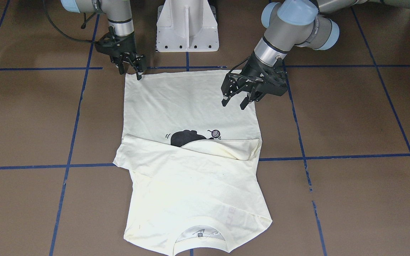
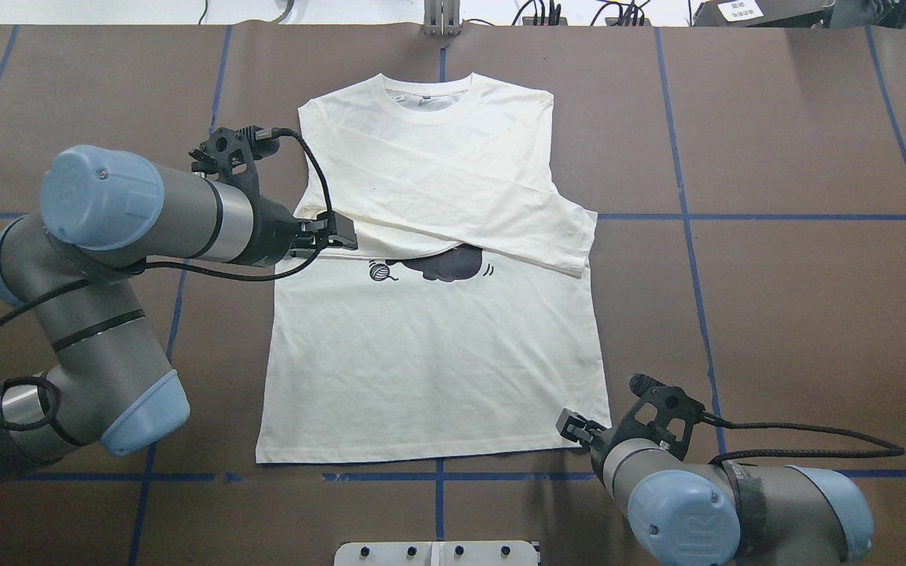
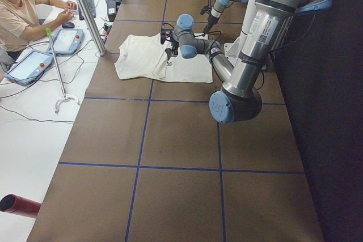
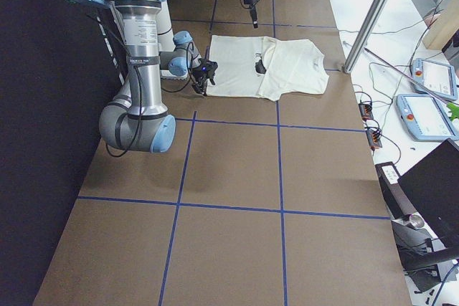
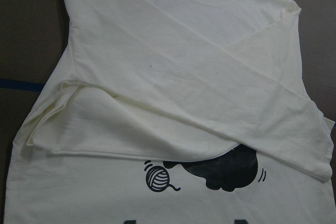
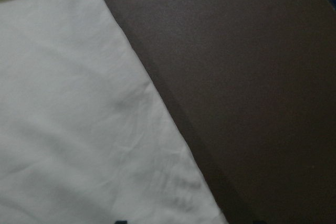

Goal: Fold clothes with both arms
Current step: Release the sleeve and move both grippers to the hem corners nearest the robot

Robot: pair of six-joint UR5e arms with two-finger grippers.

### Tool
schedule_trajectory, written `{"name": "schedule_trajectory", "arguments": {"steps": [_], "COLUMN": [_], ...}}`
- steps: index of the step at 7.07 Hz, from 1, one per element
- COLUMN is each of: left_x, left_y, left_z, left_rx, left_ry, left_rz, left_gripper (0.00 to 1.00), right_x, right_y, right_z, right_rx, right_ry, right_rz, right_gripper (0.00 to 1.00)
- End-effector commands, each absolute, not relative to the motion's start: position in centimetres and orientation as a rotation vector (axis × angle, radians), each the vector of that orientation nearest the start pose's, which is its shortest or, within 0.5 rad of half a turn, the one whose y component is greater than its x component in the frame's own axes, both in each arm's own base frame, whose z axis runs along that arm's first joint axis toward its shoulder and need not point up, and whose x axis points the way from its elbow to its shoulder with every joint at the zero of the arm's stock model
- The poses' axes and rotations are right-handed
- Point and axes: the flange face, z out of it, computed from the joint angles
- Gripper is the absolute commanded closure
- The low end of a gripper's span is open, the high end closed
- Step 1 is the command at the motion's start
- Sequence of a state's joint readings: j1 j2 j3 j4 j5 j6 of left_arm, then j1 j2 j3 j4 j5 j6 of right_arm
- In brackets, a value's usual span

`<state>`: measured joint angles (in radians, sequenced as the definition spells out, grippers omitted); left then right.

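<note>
The cream-white long-sleeved T-shirt (image 1: 190, 106) lies flat on the brown table, collar (image 2: 425, 88) at the far side from the robot's base. Both sleeves (image 2: 453, 200) are folded across the chest and cover most of the black print (image 5: 226, 169); a yarn-ball drawing (image 5: 156, 178) shows beside it. My left gripper (image 1: 232, 104) hovers open above the shirt's edge near the sleeve fold, holding nothing. My right gripper (image 1: 131, 74) stands open at the hem corner (image 2: 602, 420), a fingertip on either side of it. The right wrist view shows only the shirt's side edge (image 6: 157, 108) and bare table.
The white pedestal base (image 1: 187, 26) stands just behind the hem. Blue tape lines (image 1: 333, 156) cross the table. In the exterior left view a person (image 3: 22, 9) sits at a side desk with teach pendants (image 3: 31, 63) beside a metal post (image 3: 85, 9).
</note>
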<state>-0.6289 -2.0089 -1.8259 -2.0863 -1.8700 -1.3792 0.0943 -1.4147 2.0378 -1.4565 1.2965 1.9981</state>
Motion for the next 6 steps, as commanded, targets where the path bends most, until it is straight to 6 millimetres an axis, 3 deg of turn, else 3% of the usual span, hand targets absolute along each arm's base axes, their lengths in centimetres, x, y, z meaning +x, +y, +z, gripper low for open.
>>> {"name": "schedule_trajectory", "arguments": {"steps": [1, 2, 6], "left_x": [43.0, 43.0, 43.2], "left_y": [-44.0, -44.0, -44.0], "left_z": [23.4, 23.3, 23.7], "left_rx": [0.229, 0.226, 0.223], "left_ry": [1.213, 1.213, 1.207], "left_rz": [-0.213, -0.219, -0.220], "left_gripper": [0.29, 0.29, 0.28], "right_x": [-50.6, -50.3, -49.7], "right_y": [-20.4, -20.2, -19.8], "right_z": [36.7, 37.1, 34.8], "right_rx": [0.138, 0.135, 0.123], "right_ry": [-0.759, -0.751, -0.800], "right_rz": [0.592, 0.584, 0.572], "right_gripper": [0.57, 0.99, 1.00]}}
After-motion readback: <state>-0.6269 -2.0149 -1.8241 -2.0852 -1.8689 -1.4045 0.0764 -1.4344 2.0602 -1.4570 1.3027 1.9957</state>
